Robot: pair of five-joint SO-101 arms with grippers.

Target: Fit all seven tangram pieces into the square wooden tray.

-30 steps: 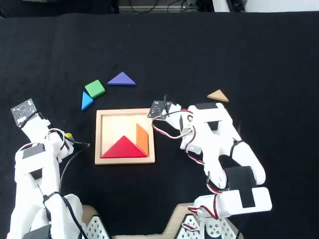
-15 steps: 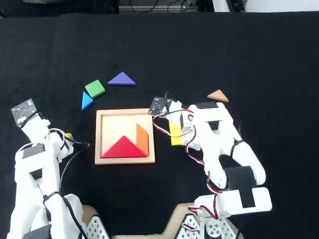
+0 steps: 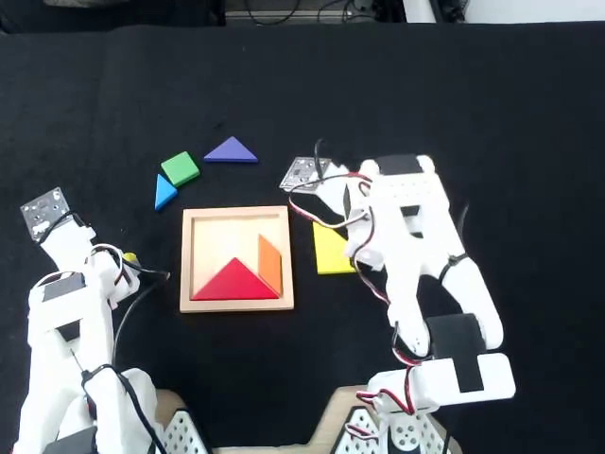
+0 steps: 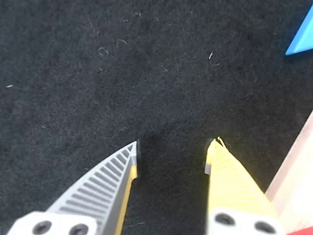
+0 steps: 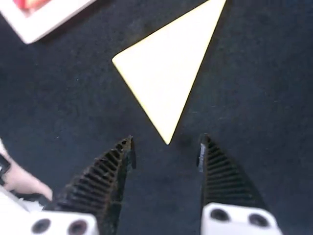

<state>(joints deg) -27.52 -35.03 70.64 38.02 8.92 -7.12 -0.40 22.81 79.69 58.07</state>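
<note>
Tray (image 3: 236, 219) sits mid-table on a black table (image 3: 473, 113), holding a red triangle (image 3: 232, 281) at its near edge and an orange piece (image 3: 270, 262) against its right wall. Just beside the tray's right side lies a yellow triangle (image 5: 171, 83), flat on the cloth. The right gripper (image 5: 167, 142) hangs over one tip of it, jaws spread and grasping nothing. Beyond the tray's far left corner lie a blue triangle (image 3: 164, 192), a green square (image 3: 180, 168) and a purple triangle (image 3: 231, 150). The left gripper (image 4: 175, 144) hovers left of the tray, jaws apart, empty.
</note>
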